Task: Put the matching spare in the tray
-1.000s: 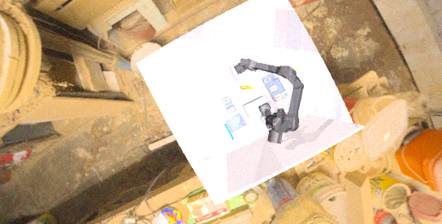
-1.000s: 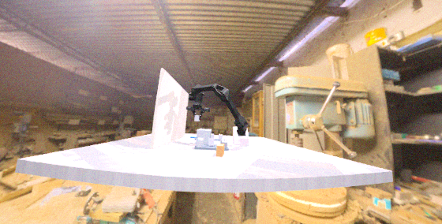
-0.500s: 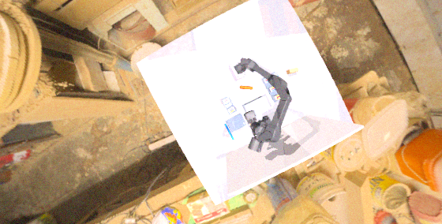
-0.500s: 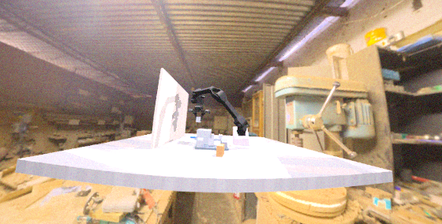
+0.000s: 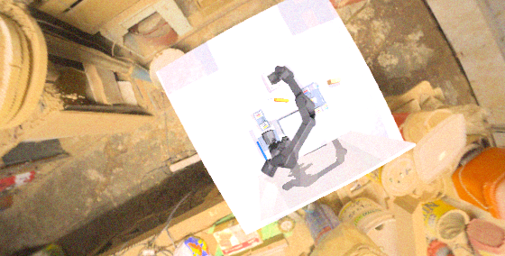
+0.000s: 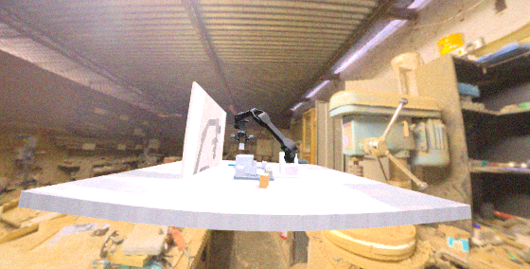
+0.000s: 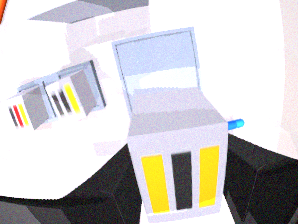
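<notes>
My gripper (image 6: 241, 141) (image 7: 173, 139) is shut on a grey spare (image 6: 241, 147) (image 7: 167, 187), whose face shows yellow, black and yellow bars. It holds the spare in the air. In the wrist view the pale blue tray (image 7: 160, 52) (image 5: 261, 142) shows just beyond the spare, which hides its near part; nothing shows in the visible part. In the top view the arm partly covers the tray. A pale grey upright panel (image 6: 245, 164) shows low in the exterior view; I cannot tell if it is the mounted unit, and no code on it is readable.
Two striped blocks (image 7: 24, 110) (image 7: 72, 97) stand in a small rack left of the tray. A blue stick (image 5: 261, 150) (image 7: 236, 124) lies beside the tray. A yellow-orange tool (image 5: 280, 100), a blue base (image 5: 318, 96) and an orange block (image 5: 334, 81) (image 6: 264, 181) are farther off.
</notes>
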You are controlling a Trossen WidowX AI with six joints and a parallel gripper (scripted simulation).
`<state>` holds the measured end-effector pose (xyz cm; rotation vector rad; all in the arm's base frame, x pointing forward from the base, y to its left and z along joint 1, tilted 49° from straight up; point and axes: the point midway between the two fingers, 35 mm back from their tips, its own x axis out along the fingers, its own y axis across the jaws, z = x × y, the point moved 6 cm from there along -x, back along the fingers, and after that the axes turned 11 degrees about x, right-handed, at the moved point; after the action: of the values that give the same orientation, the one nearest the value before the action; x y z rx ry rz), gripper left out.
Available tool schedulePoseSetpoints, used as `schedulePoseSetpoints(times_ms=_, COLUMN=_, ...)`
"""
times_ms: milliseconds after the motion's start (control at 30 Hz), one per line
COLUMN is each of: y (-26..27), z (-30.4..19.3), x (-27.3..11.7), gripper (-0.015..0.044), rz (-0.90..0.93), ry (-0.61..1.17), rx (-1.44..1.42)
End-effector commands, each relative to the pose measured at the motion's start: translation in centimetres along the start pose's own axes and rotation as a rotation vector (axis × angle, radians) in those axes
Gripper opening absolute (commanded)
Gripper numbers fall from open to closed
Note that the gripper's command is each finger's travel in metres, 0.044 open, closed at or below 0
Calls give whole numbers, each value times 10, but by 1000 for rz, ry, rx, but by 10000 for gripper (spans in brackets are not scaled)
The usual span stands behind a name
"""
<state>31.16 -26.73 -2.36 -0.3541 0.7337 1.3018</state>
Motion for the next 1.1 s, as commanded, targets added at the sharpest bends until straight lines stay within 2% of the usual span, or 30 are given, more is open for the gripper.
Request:
schedulePoseSetpoints(times_ms=0, y=-1, z=-5, x=-3, gripper=0, rz=-9, ry=8, rx=-15)
schedulePoseSetpoints(times_ms=1067, y=-6, z=-7, x=21, gripper=0, rz=-10, ry=9, rx=-15)
